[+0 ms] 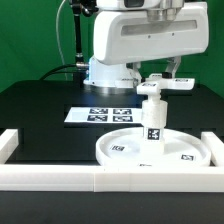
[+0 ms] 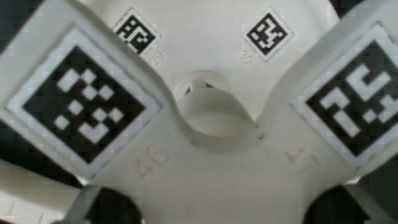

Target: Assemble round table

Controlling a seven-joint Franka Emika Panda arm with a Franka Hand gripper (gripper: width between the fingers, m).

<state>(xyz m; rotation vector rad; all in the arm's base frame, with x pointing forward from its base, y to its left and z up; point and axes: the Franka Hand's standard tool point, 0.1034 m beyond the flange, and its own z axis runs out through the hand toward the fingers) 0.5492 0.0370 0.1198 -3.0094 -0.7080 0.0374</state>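
The large round disc lies flat on the table inside the frame. The short post stands upright on its middle, a tag on its side. The cross-shaped foot sits level at the top of the post. I cannot tell whether it touches the post. My gripper comes down from above and is shut on one arm of the foot. In the wrist view the foot fills the picture, with tags on its arms and the round post showing between two of them in the middle. My gripper shows only as dark fingertips on either side of the white arm.
The white straight-walled frame runs along the front and up both sides around the disc. The marker board lies flat behind the disc. The robot's white base stands at the back on the black table.
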